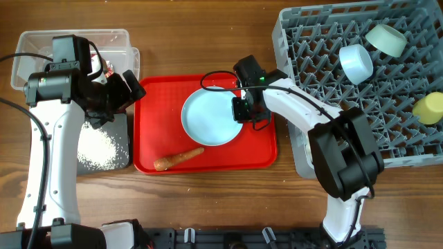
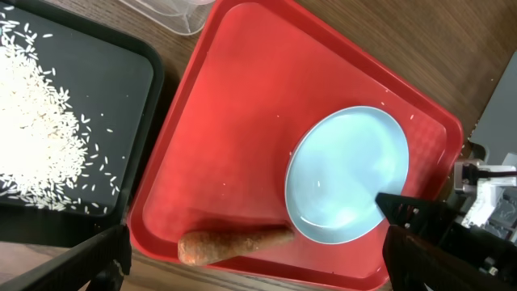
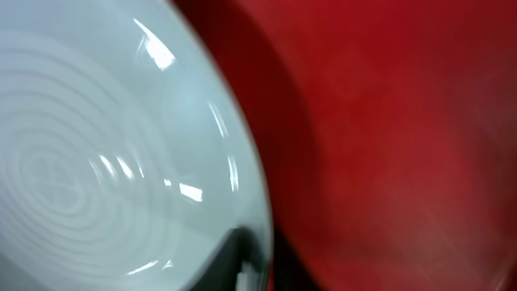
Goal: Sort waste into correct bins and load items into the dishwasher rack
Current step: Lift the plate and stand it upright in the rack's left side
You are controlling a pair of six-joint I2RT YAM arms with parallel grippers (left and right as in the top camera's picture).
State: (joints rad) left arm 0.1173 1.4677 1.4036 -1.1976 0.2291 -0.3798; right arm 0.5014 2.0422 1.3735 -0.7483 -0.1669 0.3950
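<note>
Red plastic fills the middle of the table: the flat serving tray [image 1: 156,131] carries the pale blue plate [image 1: 208,117] and the carrot stick [image 1: 178,159], whose thin end touches the plate's near rim. The right gripper [image 1: 243,111] is clamped on the plate's edge, on the side facing the dishwasher rack [image 1: 287,41]. Its wrist view shows a dark finger against the rim (the rest is a blur of glaze and red). Taking the rim there makes sense, since a flat plate offers nothing else to pinch and the rack lies just beyond. The rack already holds the pale blue bowl [image 1: 356,61], pale green bowl [image 1: 385,39] and yellow-green cup [image 1: 430,107]. The left gripper [image 1: 124,95] hangs with its jaws spread wide and empty, above the black tray [image 2: 153,89] where the rice grains [image 2: 40,121] lie heaped, so the carrot stick is probably its next concern. Lifting the plate may nudge that stick.
</note>
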